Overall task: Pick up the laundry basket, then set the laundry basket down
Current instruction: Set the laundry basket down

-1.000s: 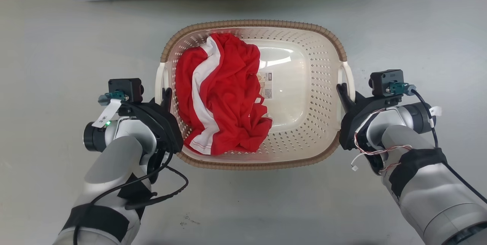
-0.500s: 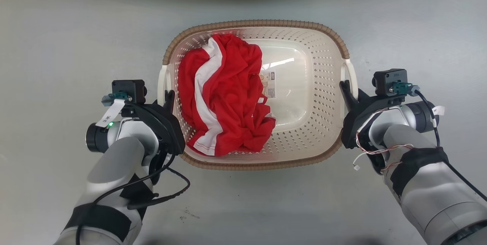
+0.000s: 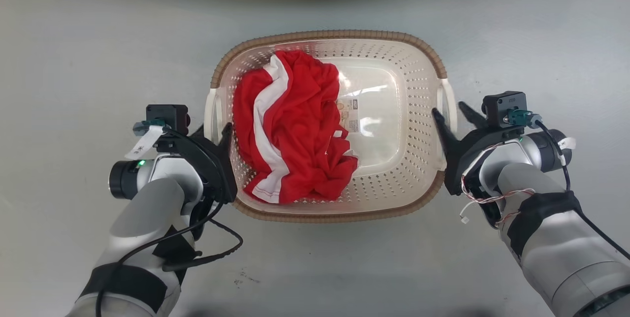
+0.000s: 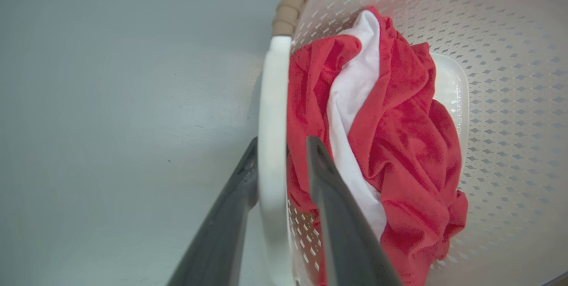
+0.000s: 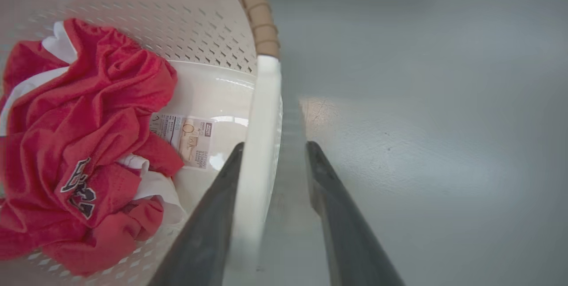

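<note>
Laundry basket [image 3: 339,35] sits on the grey floor [image 3: 98,51], between the two arms, long side across the head view. A crumpled red and white shirt [image 3: 295,130] fills its left half, and a label [image 3: 353,116] shows on the bare base just beside the cloth.

Left gripper [image 3: 214,129] is spread over the left handle [image 3: 210,110]. In the left wrist view its [image 4: 282,141] outer finger is against the white bar [image 4: 273,113] and the inner one is apart from it (red cloth shows in the gap), so it is not clamped.

Right gripper [image 3: 448,108] straddles the right handle [image 3: 449,105], fingers apart. In the right wrist view its [image 5: 276,144] inner finger touches the bar [image 5: 262,126]. The outer finger stands off over the floor. The shirt [image 5: 80,135] and the label [image 5: 186,139] lie inside the perforated wall [image 5: 177,24].
</note>
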`<state>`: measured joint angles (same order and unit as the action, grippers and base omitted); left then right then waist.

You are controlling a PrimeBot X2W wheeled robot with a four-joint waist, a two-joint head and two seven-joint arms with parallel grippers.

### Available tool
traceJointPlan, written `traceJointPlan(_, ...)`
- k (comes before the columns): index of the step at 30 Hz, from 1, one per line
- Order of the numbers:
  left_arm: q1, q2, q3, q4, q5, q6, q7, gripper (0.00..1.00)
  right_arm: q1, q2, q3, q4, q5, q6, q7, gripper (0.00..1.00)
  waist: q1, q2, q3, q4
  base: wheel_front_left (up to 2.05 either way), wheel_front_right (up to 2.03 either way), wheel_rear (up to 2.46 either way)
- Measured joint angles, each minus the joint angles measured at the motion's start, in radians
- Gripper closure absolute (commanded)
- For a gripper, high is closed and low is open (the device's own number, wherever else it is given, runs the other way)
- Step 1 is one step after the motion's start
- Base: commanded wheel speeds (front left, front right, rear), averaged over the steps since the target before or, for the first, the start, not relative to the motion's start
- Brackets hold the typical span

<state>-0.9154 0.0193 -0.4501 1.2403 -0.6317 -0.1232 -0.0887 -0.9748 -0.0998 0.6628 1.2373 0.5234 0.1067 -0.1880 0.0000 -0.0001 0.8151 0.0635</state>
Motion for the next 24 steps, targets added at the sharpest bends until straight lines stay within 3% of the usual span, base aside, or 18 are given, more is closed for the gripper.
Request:
traceJointPlan(14, -0.002, 0.005, -0.016, -0.005, -0.042, -0.001, 0.021, 0.00, 0.001, -0.006, 0.010, 0.000, -0.006, 0.008, -0.034, 0.00, 0.0000, 0.0000, -0.037, 0.001, 0.00, 0.00, 0.00)
traceJointPlan(24, 0.029, 0.005, -0.048, -0.006, -0.025, -0.002, -0.052, 0.00, 0.044, 0.001, 0.008, -0.017, -0.004, 0.009, -0.053, 0.00, 0.0000, 0.0000, -0.131, -0.009, 0.00, 0.00, 0.00)
